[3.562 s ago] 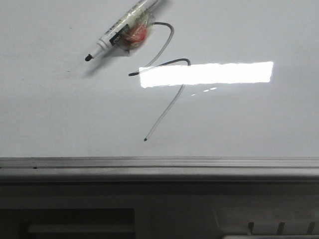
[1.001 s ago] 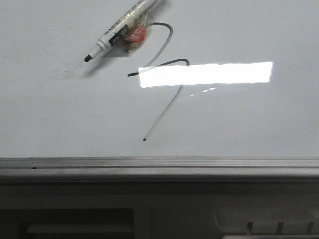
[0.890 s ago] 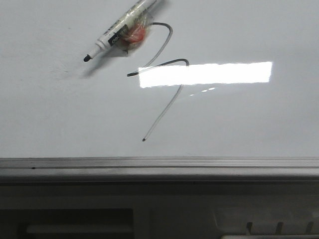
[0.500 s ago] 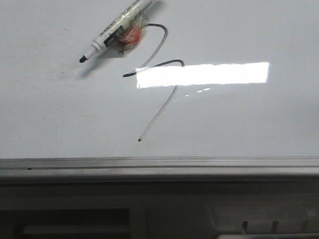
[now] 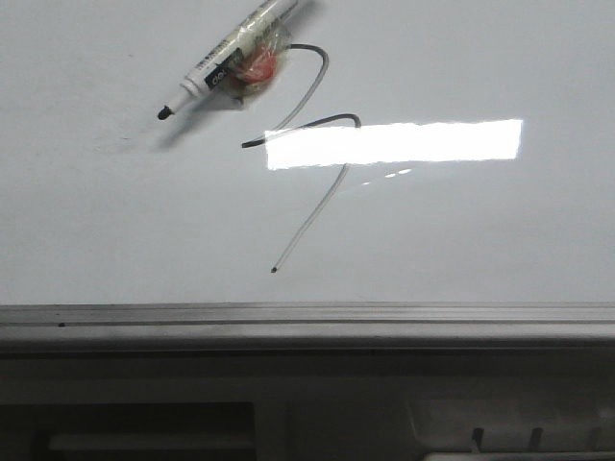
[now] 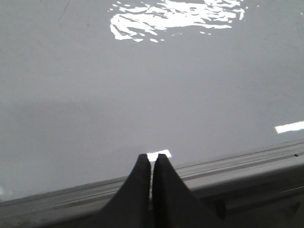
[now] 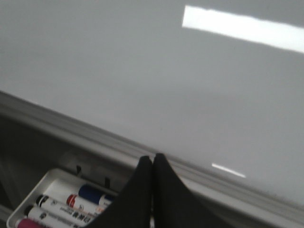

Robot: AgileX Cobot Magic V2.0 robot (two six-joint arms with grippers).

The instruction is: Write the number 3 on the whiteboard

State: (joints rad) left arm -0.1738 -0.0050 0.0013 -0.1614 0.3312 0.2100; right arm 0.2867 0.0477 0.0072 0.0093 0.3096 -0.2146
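The whiteboard fills the front view, with a grey metal rail along its near edge. The number 3 is a thin dark line with a hooked top, a middle bend and a long slanted tail ending in a dot. A white marker with a black tip lies uncapped on the board next to the hook, a red blob by its middle. My left gripper is shut and empty over the rail. My right gripper is shut and empty over the rail. Neither shows in the front view.
A bright rectangular glare crosses the 3's middle. In the right wrist view a white tray below the rail holds several markers. The whiteboard also shows in the left wrist view and the right wrist view.
The front view has shifted slightly from side to side, so the marker and the 3 drift a few pixels. The marker lies in the same place on the board.
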